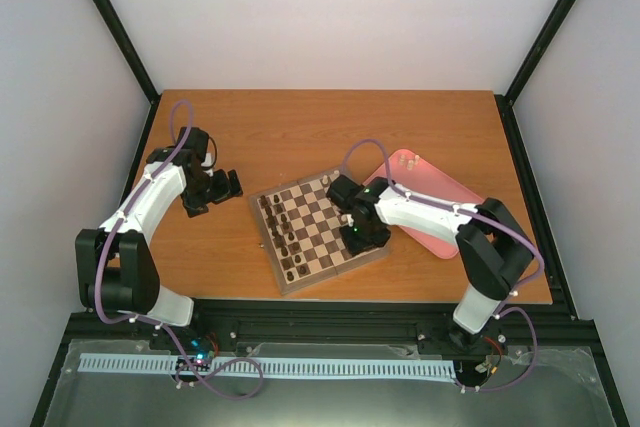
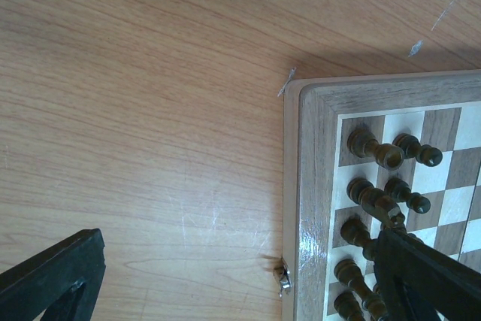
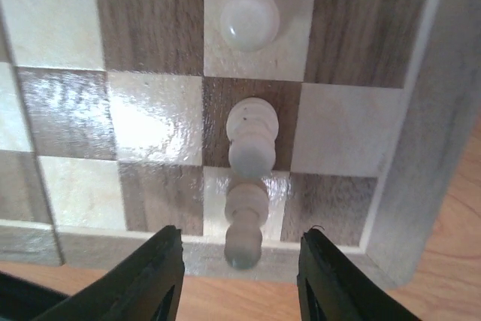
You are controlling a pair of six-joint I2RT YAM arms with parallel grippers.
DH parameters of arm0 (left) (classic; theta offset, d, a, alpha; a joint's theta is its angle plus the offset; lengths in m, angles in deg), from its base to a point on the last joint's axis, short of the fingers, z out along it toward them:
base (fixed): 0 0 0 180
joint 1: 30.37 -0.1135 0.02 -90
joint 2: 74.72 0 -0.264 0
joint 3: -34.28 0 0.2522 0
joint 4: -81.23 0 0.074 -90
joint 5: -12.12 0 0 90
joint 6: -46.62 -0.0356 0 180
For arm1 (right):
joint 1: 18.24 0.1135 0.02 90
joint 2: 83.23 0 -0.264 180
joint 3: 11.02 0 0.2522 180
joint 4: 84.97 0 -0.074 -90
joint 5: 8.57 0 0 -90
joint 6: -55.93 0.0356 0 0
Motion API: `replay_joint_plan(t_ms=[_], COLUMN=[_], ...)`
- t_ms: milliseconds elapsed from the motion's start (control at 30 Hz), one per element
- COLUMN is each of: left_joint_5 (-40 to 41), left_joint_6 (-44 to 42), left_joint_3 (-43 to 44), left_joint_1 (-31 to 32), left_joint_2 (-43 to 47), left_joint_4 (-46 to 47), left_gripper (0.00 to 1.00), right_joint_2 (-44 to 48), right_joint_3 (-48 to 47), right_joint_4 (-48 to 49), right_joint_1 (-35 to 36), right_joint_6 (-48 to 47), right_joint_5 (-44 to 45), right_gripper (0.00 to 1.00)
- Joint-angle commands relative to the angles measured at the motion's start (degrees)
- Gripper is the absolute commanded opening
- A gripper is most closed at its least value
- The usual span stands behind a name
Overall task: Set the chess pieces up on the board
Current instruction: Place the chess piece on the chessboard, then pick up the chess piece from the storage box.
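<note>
— What is in the pink tray [image 1: 440, 187]?
— A few tiny pale pieces [image 1: 408, 161] at its far end; the tray sits just right of the board [image 1: 320, 215].
— And on the board?
— Dark pieces [image 2: 383, 155] in two rows on its left side; three pale ones in a line near a corner.
— Does the right gripper [image 3: 240, 280] hold one?
— No; its jaws are about half open and empty; the nearest pale piece stands right in front, not touching.
— The left gripper [image 1: 213, 192]?
— Wide apart, empty, over the table [image 1: 300, 127] left of the board.
</note>
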Motion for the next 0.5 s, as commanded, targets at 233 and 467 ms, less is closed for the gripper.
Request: replay_joint_plan(t_ms=[233,467], left_joint_5=[0.26,0.33], left_joint_6=[-0.7,-0.61], left_joint_3=[0.22,-0.04], left_joint_1=[0.27,0.36], left_joint_2=[1.94,2.2], left_joint_4=[-0.09,-0.13], left_gripper=[1.0,1.0], right_joint_2=[12.35,11.72], right_joint_3=[-11.17,-16.05], right_joint_4=[-11.04,-9.59], right_joint_1=[-0.57,-12.32], right_joint_6=[1.18,-1.43], right_joint_5=[7.4,5.06], right_gripper=[0.6,0.64])
